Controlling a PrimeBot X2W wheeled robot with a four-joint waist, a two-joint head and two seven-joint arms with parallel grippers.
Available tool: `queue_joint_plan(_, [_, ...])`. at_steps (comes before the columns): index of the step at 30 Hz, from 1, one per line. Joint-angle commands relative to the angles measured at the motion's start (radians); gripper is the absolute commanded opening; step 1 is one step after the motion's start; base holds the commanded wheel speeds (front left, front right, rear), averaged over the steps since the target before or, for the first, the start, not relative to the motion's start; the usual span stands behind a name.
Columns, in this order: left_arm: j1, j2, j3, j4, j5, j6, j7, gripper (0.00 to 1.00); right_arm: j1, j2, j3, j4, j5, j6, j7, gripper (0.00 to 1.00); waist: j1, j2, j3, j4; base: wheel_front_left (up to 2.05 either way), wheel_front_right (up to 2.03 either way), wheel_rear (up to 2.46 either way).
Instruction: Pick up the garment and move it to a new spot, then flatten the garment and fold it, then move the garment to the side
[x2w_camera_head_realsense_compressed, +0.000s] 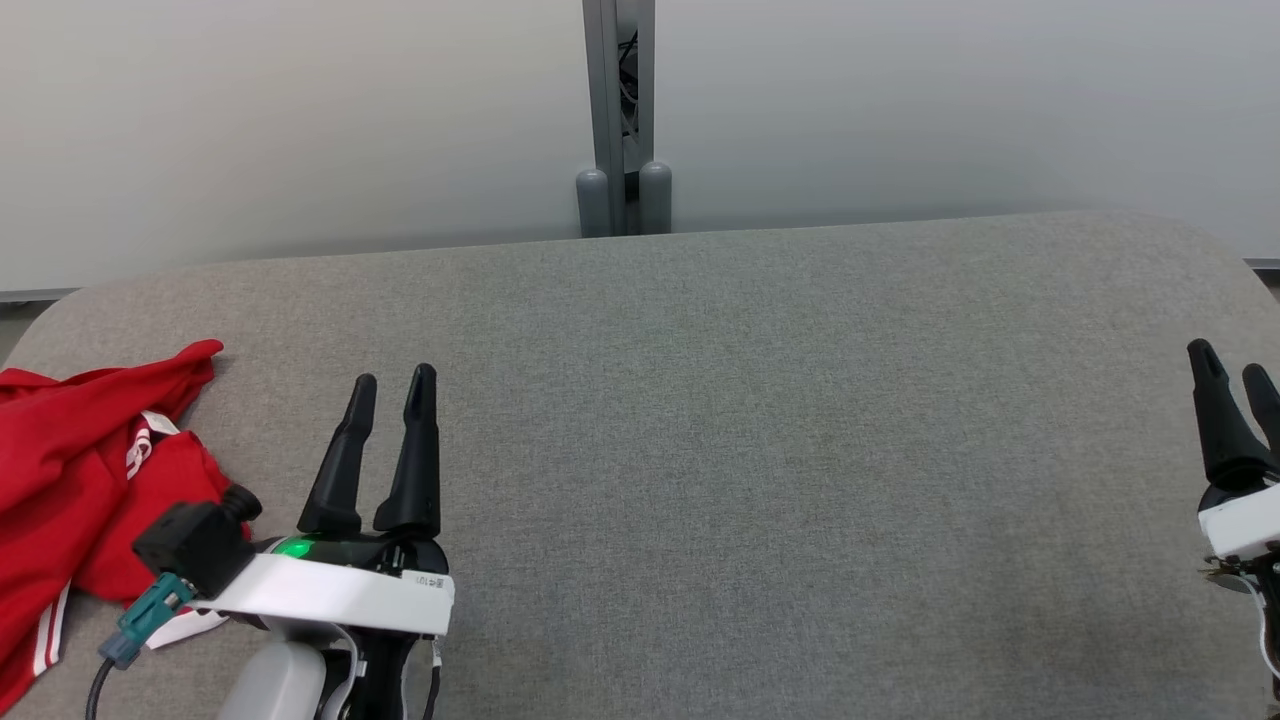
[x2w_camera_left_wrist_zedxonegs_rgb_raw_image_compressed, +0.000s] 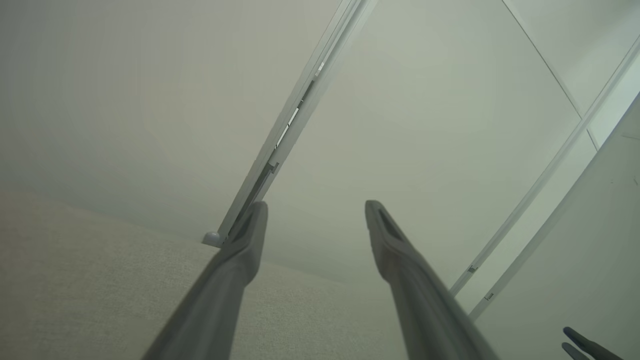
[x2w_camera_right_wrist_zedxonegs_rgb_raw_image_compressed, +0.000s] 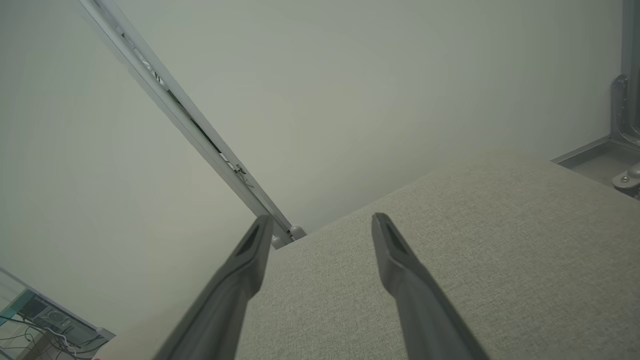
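Start of the pick-up, seen from the head view. The garment (x2w_camera_head_realsense_compressed: 70, 470), red with white trim, lies crumpled at the left end of the grey padded surface (x2w_camera_head_realsense_compressed: 760, 420), toward its near side and partly cut off by the picture's left edge. My left gripper (x2w_camera_head_realsense_compressed: 394, 376) hovers just to the right of it, fingers parted with nothing between them and pointing toward the far wall (x2w_camera_head_realsense_compressed: 300, 120). My right gripper (x2w_camera_head_realsense_compressed: 1229, 360) waits at the right edge, well apart from the cloth, its fingers likewise spread and empty. I judge the first step, grasping the garment, as not yet begun. To do it well, I would swing the left gripper leftward over the heap and tip the fingers down. I would close them on a raised ridge of fabric, such as the fold running toward the far-side point, rather than on a flat patch. The cloth looks limp, so I expect trailing parts to drag. A high lift before carrying it right toward the bare middle of the surface should keep it from snagging at the edge.
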Motion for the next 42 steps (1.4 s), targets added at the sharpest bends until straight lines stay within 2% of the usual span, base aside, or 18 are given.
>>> queue_joint_plan(1, [-0.027, 0.016, -0.006, -0.02, 0.059, 0.004, 0.0, 1.0, 0.0, -0.01, 0.015, -0.029, -0.046, 0.001, -0.024, 1.0, -0.0001, 0.0, 0.0, 0.001, 0.0, 0.0, 0.0])
queue_joint_plan(7, [-0.032, 0.034, -0.016, -0.018, 0.17, 0.019, 0.017, 1.0, 0.017, -0.001, 0.049, -0.043, -0.141, 0.001, -0.069, 1.0, -0.0001, 0.0, -0.001, 0.004, 0.0, 0.0, 0.0])
queue_joint_plan(14, [-0.021, 0.038, 0.002, -0.009, 0.253, 0.044, 0.058, 1.0, 0.036, 0.007, 0.09, -0.038, -0.236, 0.001, -0.118, 1.0, -0.0001, 0.0, -0.002, 0.005, 0.0, 0.0, 0.0])
queue_joint_plan(31, [0.031, 0.038, 0.049, -0.008, 0.381, 0.091, 0.144, 1.0, 0.083, 0.038, 0.17, -0.04, -0.438, 0.002, -0.22, 1.0, -0.0001, 0.0, -0.008, 0.012, 0.0, 0.0, 0.0])
queue_joint_plan(42, [0.073, 0.032, 0.077, -0.031, 0.45, 0.127, 0.156, 1.0, 0.119, 0.067, 0.176, -0.034, -0.5, 0.002, -0.281, 1.0, -0.0001, 0.0, -0.013, 0.011, 0.0, 0.0, 0.0])
